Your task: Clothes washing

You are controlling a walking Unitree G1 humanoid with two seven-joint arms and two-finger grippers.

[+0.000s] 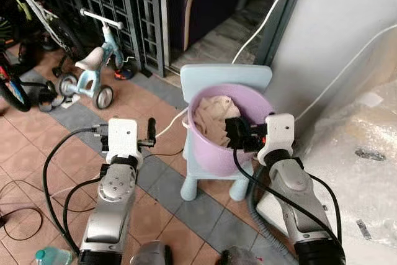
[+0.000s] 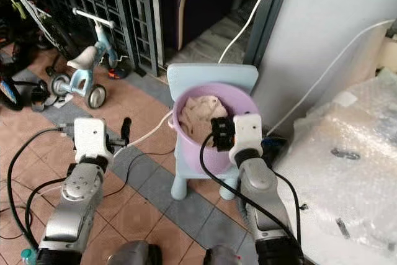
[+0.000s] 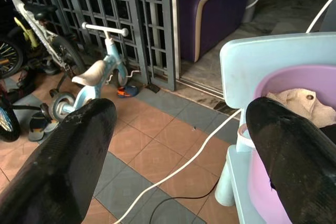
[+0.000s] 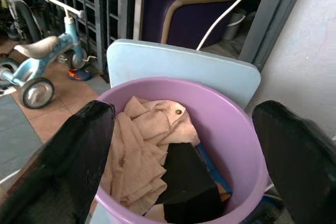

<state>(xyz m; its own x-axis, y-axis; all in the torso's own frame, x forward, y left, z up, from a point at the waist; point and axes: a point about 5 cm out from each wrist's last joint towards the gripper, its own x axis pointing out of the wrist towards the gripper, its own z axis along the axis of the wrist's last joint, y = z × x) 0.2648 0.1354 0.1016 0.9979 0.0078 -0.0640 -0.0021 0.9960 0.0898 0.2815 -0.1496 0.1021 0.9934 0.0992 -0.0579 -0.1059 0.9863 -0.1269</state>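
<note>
- Right gripper [image 4: 184,171] hangs at the near rim of the tub [image 1: 257,107], fingers [image 4: 68,166] spread wide over it, gripping nothing
- Left gripper [image 1: 151,131] hovers over the tiles [image 1: 158,187], just beside the tub, fingers [image 3: 63,161] also wide apart and empty
- Tub is purple, round, upright, mouth facing up, standing on a pale blue chair [image 1: 226,76]
- Beige cloth [image 4: 142,150] lies crumpled inside, toward the robot's left, beside a black item [image 4: 186,182]; no clear long axis
- White cable [image 3: 184,163] crosses the tiles past a small trike [image 1: 93,66]
</note>
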